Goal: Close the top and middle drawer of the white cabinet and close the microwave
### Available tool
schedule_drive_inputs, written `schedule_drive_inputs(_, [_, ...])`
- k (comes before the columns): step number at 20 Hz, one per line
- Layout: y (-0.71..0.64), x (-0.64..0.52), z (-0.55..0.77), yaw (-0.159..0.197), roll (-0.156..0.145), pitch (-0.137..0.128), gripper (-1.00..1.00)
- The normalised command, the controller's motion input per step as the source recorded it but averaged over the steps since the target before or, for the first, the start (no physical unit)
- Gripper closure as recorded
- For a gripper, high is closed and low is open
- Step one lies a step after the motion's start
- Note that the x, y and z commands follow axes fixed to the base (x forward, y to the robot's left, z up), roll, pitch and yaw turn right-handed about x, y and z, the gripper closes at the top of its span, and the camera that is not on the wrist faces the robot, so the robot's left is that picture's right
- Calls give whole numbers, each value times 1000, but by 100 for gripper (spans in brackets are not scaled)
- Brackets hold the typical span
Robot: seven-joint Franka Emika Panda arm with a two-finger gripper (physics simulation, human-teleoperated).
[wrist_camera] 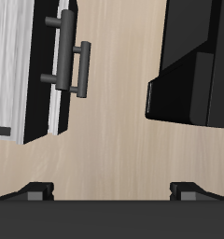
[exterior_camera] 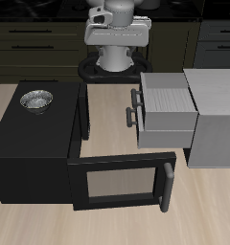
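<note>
The white cabinet stands beside the microwave. Its top drawer and middle drawer are both pulled out towards the microwave, the middle one a little farther. Their dark bar handles face the gap. The microwave door is swung wide open along the table's front, with its long handle at the free end. My gripper is open and empty. It hangs under the arm above the bare table, between the drawer handles and the microwave corner, touching neither.
A small metal bowl sits on top of the microwave. Dark background cabinets run behind the robot. The wooden table top shows between the microwave, its open door and the drawers.
</note>
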Motion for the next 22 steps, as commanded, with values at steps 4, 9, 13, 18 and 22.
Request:
schedule_drive_inputs(4, [-120, 146, 48, 95, 14, -7, -100])
schedule_drive_inputs(9, [-29, 145, -97, 42, -12, 22, -100])
schedule_drive_inputs(13, [58, 158, -122, 79, 0, 8, -100])
schedule_drive_inputs(18, [-4, 128, -25, 93, -32, -14, -100])
schedule_drive_inputs(22, [19, 45, 48, 99, -24, 0, -100])
